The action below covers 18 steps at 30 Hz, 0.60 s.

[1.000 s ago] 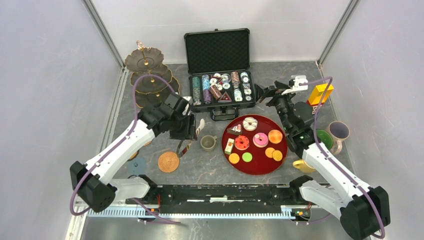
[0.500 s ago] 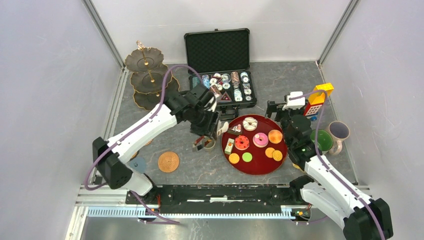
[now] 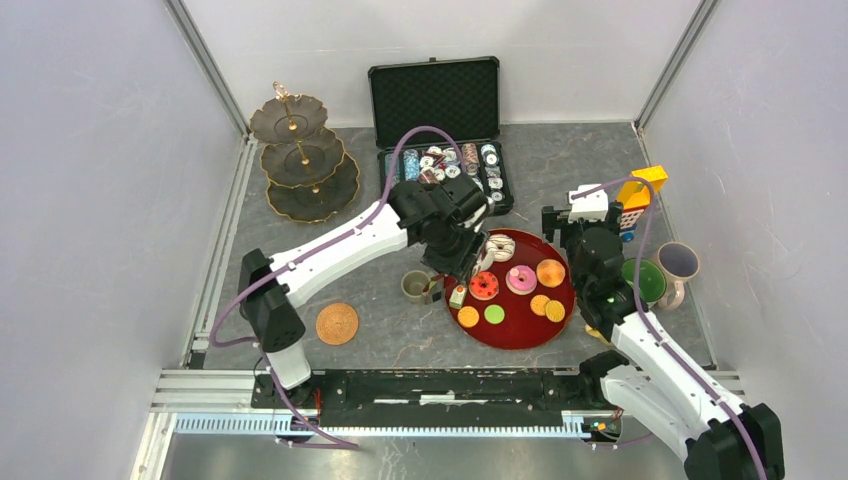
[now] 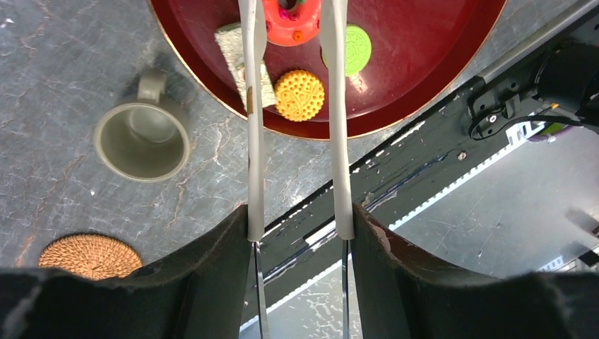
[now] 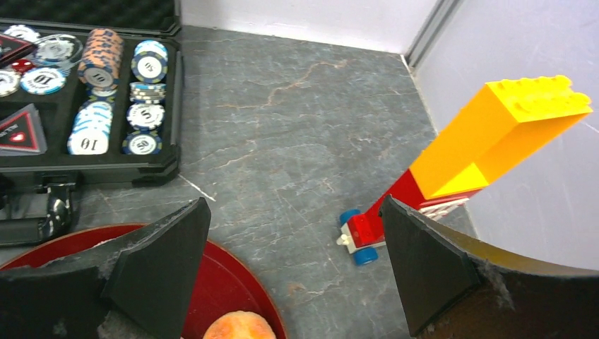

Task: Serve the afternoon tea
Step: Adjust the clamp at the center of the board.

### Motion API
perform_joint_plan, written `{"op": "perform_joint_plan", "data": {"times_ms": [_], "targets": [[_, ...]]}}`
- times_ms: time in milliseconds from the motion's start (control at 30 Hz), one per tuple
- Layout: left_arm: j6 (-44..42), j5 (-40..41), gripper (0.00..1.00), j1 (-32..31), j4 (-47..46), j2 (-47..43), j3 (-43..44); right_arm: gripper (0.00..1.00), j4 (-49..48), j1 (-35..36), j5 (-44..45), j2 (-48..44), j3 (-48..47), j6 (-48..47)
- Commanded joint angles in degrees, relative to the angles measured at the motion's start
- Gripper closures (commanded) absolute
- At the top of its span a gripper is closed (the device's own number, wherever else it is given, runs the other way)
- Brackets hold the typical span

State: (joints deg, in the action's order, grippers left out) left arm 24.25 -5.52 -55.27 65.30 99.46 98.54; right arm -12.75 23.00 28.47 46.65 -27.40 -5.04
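A red tray (image 3: 520,328) holds the sweets: a white donut (image 3: 500,247), a pink donut (image 3: 520,279), a red donut (image 3: 484,286), an orange puff (image 3: 550,272), orange and green rounds and a cake slice (image 3: 459,294). My left gripper (image 3: 462,260) is half open around white-sleeved tongs (image 4: 254,141), with a dark finger pressed on each arm. The tong arms reach over the tray (image 4: 438,56) and straddle the red donut (image 4: 289,10); the left arm crosses the cake slice (image 4: 229,39). My right gripper (image 3: 558,220) is open and empty above the tray's far right rim (image 5: 226,282). The dark three-tier stand (image 3: 305,160) is at the back left.
An olive mug (image 3: 415,285) stands left of the tray and a woven coaster (image 3: 337,323) lies further left. The open poker chip case (image 3: 440,130) is behind the tray. A red-yellow block tower (image 3: 635,195) and green (image 3: 648,280), lilac (image 3: 680,260) and yellow (image 3: 600,330) mugs are at the right.
My left arm has swung right with the tongs, from beside the olive mug to over the tray. My right gripper has drawn back from the poker case toward the tray's right rim.
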Motion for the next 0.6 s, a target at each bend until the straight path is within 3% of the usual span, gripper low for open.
{"op": "perform_joint_plan", "data": {"times_ms": [0,567], "targets": [[-2.8,1.1,0.42,-2.4,2.3,1.8,3.4,0.02,-0.3,-0.9,3.6,-1.4,-1.8,-2.4],[-5.0,2.4,0.36,-3.1,2.3,8.3,5.1,0.02,-2.8,-1.0,2.2,-3.1,0.3,-2.2]]}}
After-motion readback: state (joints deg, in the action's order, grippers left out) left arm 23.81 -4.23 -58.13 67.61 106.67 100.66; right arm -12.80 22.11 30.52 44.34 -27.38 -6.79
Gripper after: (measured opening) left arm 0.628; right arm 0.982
